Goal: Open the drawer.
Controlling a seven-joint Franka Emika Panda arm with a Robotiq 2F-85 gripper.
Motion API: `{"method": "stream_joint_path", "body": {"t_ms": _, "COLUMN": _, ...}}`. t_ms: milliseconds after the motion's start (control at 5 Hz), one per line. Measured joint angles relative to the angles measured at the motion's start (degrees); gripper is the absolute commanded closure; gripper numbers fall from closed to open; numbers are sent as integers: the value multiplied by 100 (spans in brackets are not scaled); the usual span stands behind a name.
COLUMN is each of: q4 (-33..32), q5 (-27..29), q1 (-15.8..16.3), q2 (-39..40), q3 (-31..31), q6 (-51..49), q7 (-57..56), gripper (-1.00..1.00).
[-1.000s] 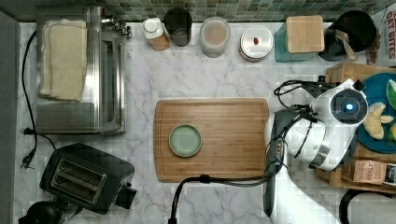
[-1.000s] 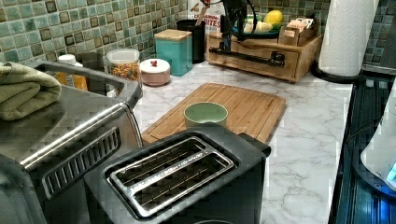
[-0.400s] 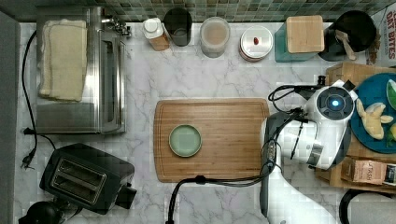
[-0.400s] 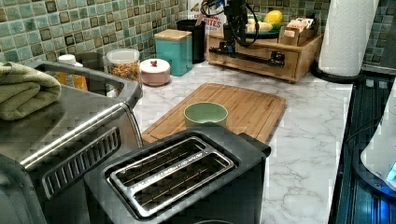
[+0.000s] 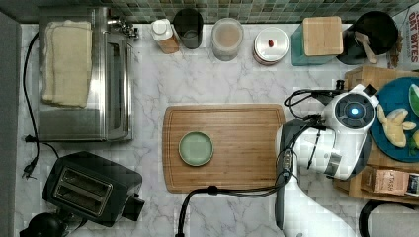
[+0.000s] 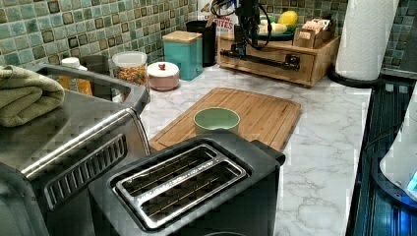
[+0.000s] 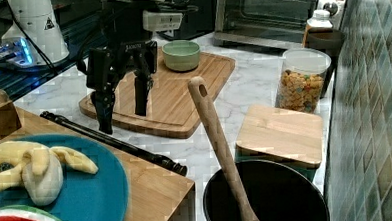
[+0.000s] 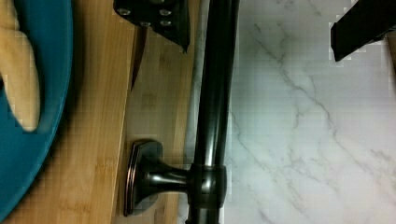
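Arm position vs. one second ago: in the top view the wrist has barely moved; it still sits over the drawer's front edge, beside the cutting board (image 5: 225,148).

Gripper (image 7: 123,109) points down with jaws apart, one finger (image 7: 104,112) at the bar handle (image 7: 113,142), the other (image 7: 140,95) out over the board side. In the wrist view the handle (image 8: 214,93) runs between the two fingertips, not clamped; one fingertip (image 8: 159,16) sits over the drawer front.

Drawer (image 6: 275,61): at the tabletop's (image 6: 324,142) far end in the left view, under the blue plate (image 7: 95,195) with fruit. Closed; position unchanged from both earlier frames.

Green bowl (image 5: 196,148) on the board: unchanged.
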Motion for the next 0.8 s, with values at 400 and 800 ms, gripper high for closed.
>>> {"method": "stream_joint_path", "body": {"t_ms": 400, "q4": -145, "q5": -1, "q1": -34, "q2": 8, "q3": -43, "q6": 574, "q7": 196, "gripper": -100}}
{"method": "stream_joint_path", "body": {"t_ms": 800, "q4": -582, "q5": 24, "q1": -34, "q2": 32, "q3": -59, "q6": 1519, "q7": 285, "gripper": -100}}
